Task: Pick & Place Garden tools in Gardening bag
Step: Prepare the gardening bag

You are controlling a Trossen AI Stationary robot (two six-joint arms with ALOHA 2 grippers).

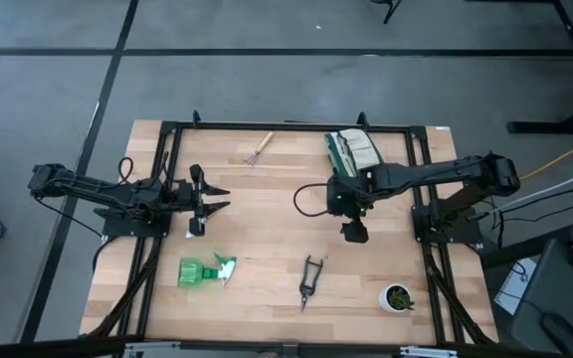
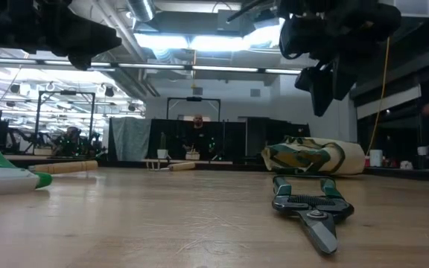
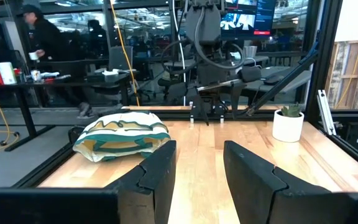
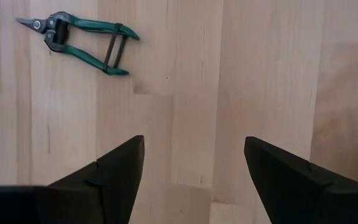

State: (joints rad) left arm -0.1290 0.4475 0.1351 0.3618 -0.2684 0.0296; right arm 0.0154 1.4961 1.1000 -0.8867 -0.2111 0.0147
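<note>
Nearest us in the low view lie the green-handled pruning shears with a grey metal beak (image 2: pixel 310 210), flat on the pale wooden bench (image 1: pixel 267 214), and we judge them the next tool to lift. From above, our right gripper (image 1: pixel 354 232) hangs over bare wood with its fingers spread wide and nothing between them; the shears (image 1: pixel 309 279) lie a little further toward the front edge and slightly toward the left arm's side, their long axis running roughly front to back, beak toward the front edge. The right wrist view shows them (image 4: pixel 74 38) ahead of the fingers and off to one side. Our left gripper (image 1: pixel 215 197), part-open and empty, waits well apart, so the right arm is nearer. The cream canvas bag with dark green trim (image 1: pixel 352 151) slumps at the far edge, behind the right arm
</note>
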